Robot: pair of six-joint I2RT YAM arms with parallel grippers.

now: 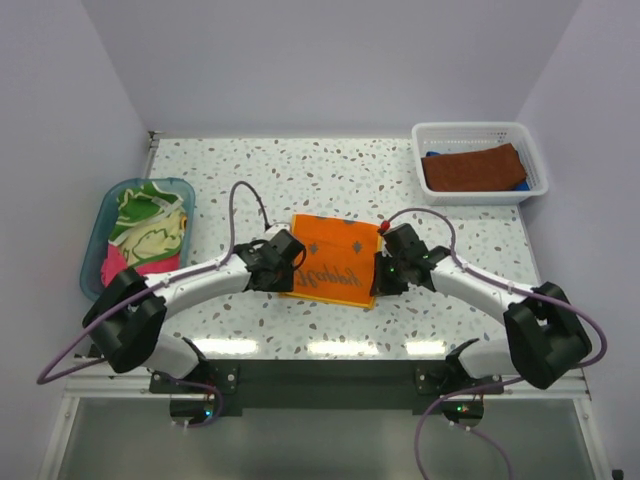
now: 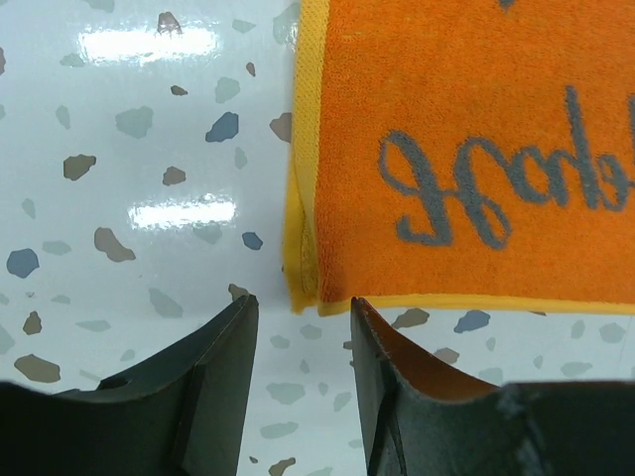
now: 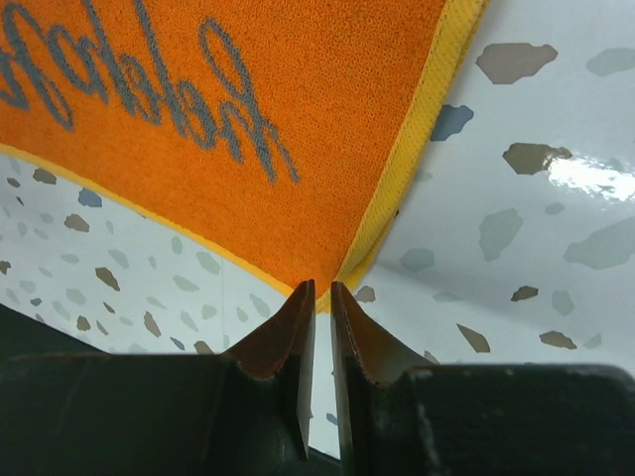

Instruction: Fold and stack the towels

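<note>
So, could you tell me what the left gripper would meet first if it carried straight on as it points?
Most likely the orange towel: its near corner lies just ahead of the left gripper, whose jaws stand open, though depth is unclear.

Top external view: looks steeply down from high above the near edge, taking in the whole speckled table (image 1: 300, 170). Left and right wrist views: close above the tabletop, each framing one near corner of the orange towel (image 1: 330, 262), which the top view shows nearly whole.
</note>
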